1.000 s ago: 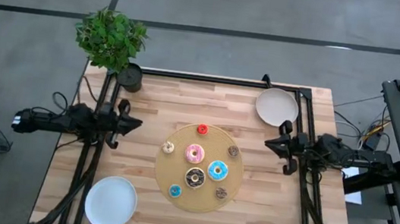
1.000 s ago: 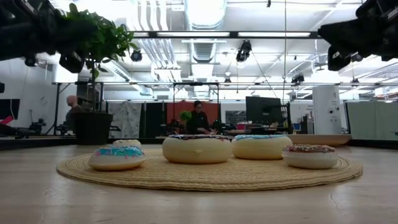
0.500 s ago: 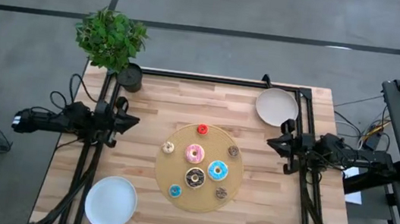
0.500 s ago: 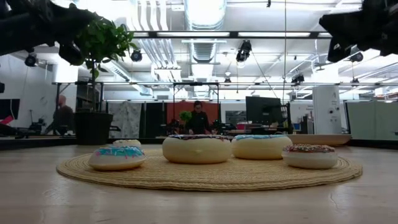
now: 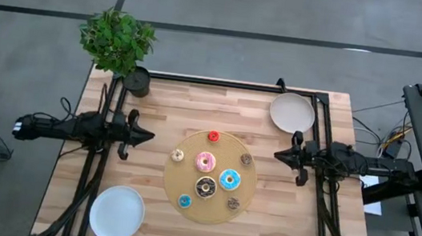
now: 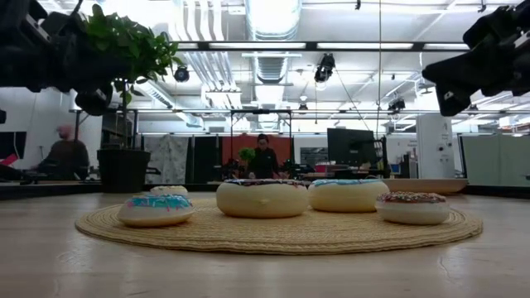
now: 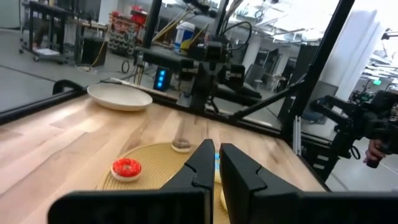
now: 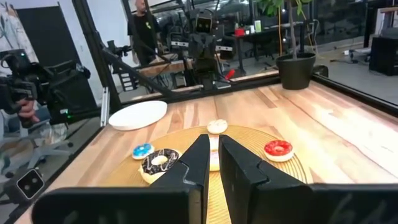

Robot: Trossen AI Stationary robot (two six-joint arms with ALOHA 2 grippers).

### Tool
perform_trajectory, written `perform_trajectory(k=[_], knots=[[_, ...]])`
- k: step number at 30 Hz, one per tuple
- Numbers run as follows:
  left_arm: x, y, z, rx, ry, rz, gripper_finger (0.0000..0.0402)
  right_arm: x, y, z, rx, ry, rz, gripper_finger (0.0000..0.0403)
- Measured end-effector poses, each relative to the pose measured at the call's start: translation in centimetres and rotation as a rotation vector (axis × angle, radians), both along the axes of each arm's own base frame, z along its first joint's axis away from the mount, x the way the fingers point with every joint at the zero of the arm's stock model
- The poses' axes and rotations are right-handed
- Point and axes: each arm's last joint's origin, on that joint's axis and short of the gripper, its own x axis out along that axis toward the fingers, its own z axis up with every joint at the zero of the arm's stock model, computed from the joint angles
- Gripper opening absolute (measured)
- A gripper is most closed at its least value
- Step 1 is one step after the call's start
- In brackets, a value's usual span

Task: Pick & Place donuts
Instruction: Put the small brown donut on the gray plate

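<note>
From above, the left gripper (image 5: 144, 135) hangs over the bare wooden table (image 5: 172, 105), its dark arm stretched level from the left edge and its tip aimed at the round woven tan mat (image 5: 209, 177). The right gripper (image 5: 279, 154) mirrors it from the opposite edge. Between the two tips, well apart from both, the donuts lie on the mat: a small red ring (image 5: 213, 137), a pink-iced ring (image 5: 205, 162), a light-blue ring (image 5: 228, 179), a chocolate ring (image 5: 205, 187) and tinier ones around them. A plain white plate (image 5: 291, 112) sits near the right arm, another white plate (image 5: 116, 212) near the left arm, and a potted green plant (image 5: 118, 42) stands at a far corner.

At table height, both grippers hover high at the upper corners, clear of the donuts; people show in the workshop beyond.

In the left wrist view, the jaws stand nearly together with a thin gap, holding nothing; the red ring lies ahead of them on the mat.

In the right wrist view, the jaws are likewise nearly closed and empty, with the chocolate ring and the red ring ahead to either side.
</note>
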Motion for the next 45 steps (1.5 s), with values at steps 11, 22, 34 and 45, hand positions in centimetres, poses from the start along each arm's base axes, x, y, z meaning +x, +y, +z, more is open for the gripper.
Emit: perform_trajectory(k=[11, 22, 34, 45], knots=[[-0.1, 0.0, 1.5, 0.022, -0.15, 0.002, 0.0, 0.0, 0.0, 0.7, -0.003, -0.069, 0.0, 0.0029], [-1.0, 0.0, 4.4, 0.155, -0.456, 0.039, 0.0, -0.5, 0.0, 3.1, -0.12, -0.331, -0.021, 0.0029], [-0.2, 0.0, 2.0, 0.126, -0.193, 0.014, 0.0, -0.1, 0.0, 1.4, -0.027, -0.142, -0.002, 0.0029], [0.0, 0.0, 0.5, 0.103, -0.042, 0.004, 0.0, 0.0, 0.0, 0.2, 0.026, -0.022, 0.0, 0.0029]])
